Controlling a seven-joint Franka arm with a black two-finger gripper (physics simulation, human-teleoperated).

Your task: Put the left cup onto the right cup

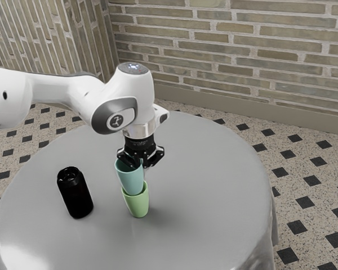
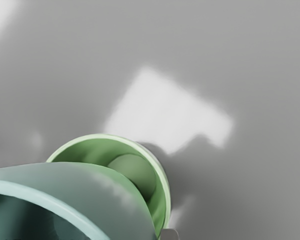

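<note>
The tilted teal cup [image 1: 129,175] is held at its rim by the jaws, base seated in the green cup [image 1: 136,202]; can [image 1: 75,192] at 9 o'clock.

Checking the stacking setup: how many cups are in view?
2. The teal cup, tilted and held at its rim by the gripper, sits partly inside the green cup, which stands beside the black can.

A black can [image 1: 75,192] stands upright on the round grey table [image 1: 214,185].

black can [image 1: 75,192] near green cup [image 1: 136,202], open table [image 1: 214,191] beyond
</note>
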